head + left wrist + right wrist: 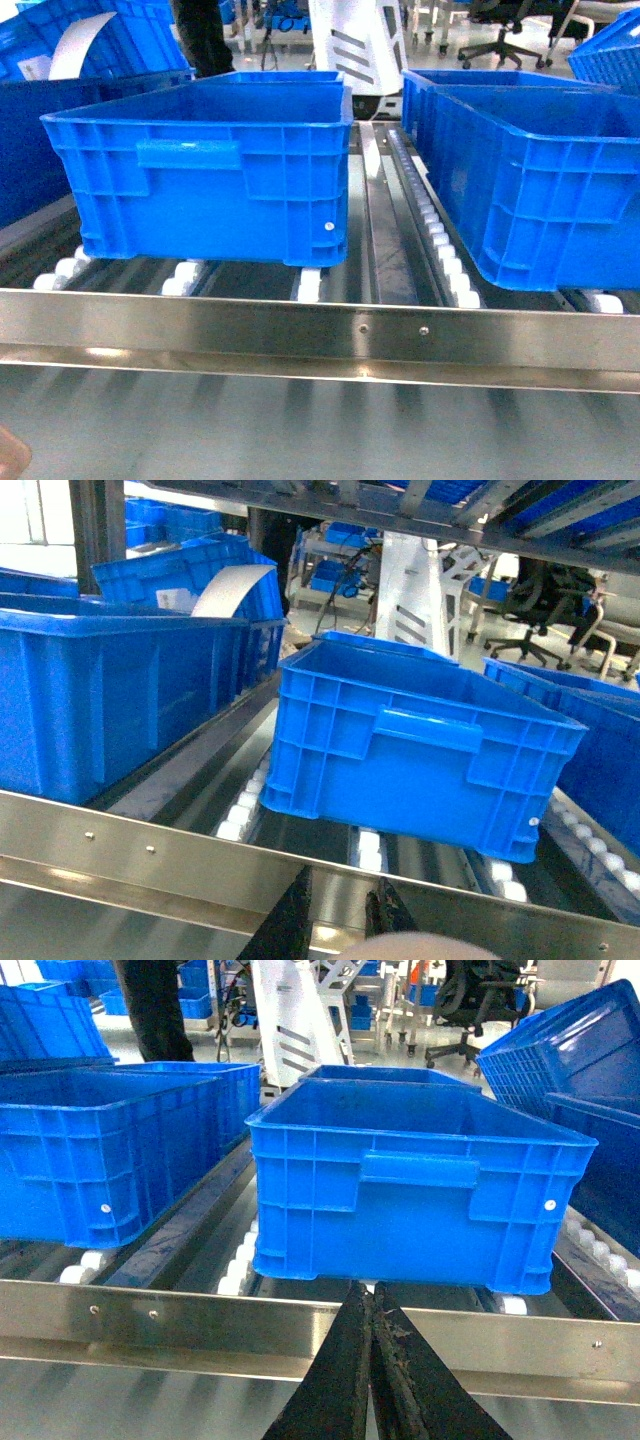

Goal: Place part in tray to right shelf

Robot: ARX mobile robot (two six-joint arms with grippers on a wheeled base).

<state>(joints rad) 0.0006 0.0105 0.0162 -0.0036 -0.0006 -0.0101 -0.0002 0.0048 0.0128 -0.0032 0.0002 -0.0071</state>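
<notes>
Only at right wrist: closed claw [372, 1360]

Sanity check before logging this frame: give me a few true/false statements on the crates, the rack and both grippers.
1. Two blue crates sit side by side on the right shelf in the head view. True: the left crate and the right crate.
2. The right gripper is wide open. False: its fingers are pressed together, with nothing visible between them.
3. The left gripper shows a gap between its fingers. True.
4. The crates stand on a flat wooden board. False: they rest on white rollers.
5. The small blue part lies on the front rail. False: no part is visible there.
</notes>
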